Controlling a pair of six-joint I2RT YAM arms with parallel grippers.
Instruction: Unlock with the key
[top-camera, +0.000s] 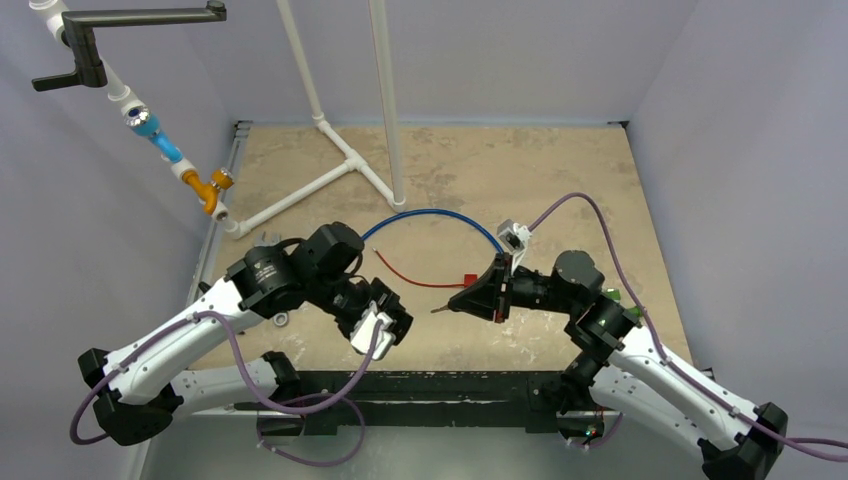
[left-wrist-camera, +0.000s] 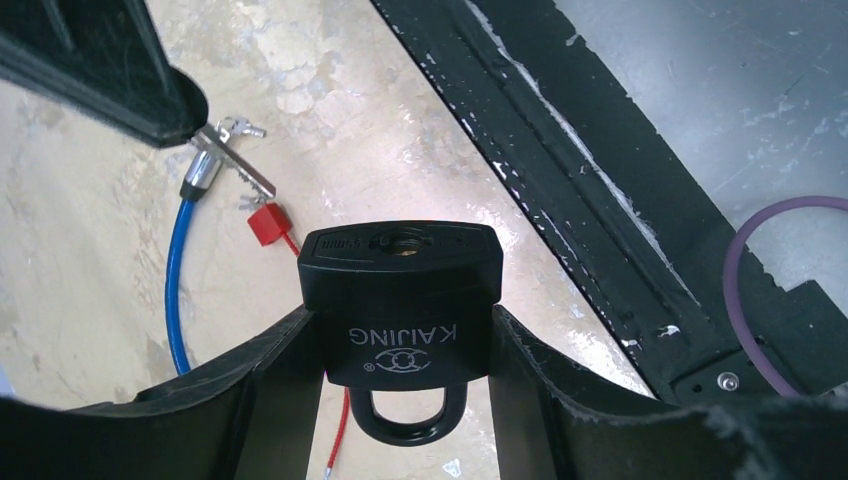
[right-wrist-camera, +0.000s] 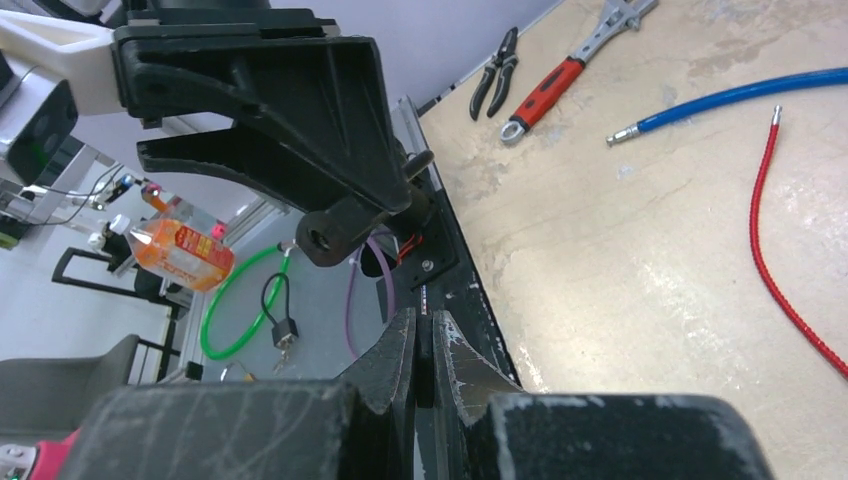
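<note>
A black padlock (left-wrist-camera: 400, 300) marked KAIJING sits between the fingers of my left gripper (left-wrist-camera: 400, 320), which is shut on its body. Its keyhole end (left-wrist-camera: 405, 240) faces away from the wrist and its shackle (left-wrist-camera: 410, 425) points back towards it. In the top view the left gripper (top-camera: 392, 318) is near the table's front middle, and the padlock is mostly hidden there. My right gripper (top-camera: 462, 303) faces it from the right, shut on the key (top-camera: 440, 309), whose blade (left-wrist-camera: 245, 172) points at the padlock with a gap between them. In the right wrist view the right gripper (right-wrist-camera: 424, 330) pinches a thin dark piece.
A blue cable (top-camera: 430, 213) arcs across the middle of the table, with a red cable (top-camera: 400, 272) and its red tag (left-wrist-camera: 268, 222) in front. A white pipe frame (top-camera: 340, 165) stands at the back. Pliers (right-wrist-camera: 495, 75) and a wrench (right-wrist-camera: 560, 80) lie to the left. A black rail (top-camera: 420, 385) edges the front.
</note>
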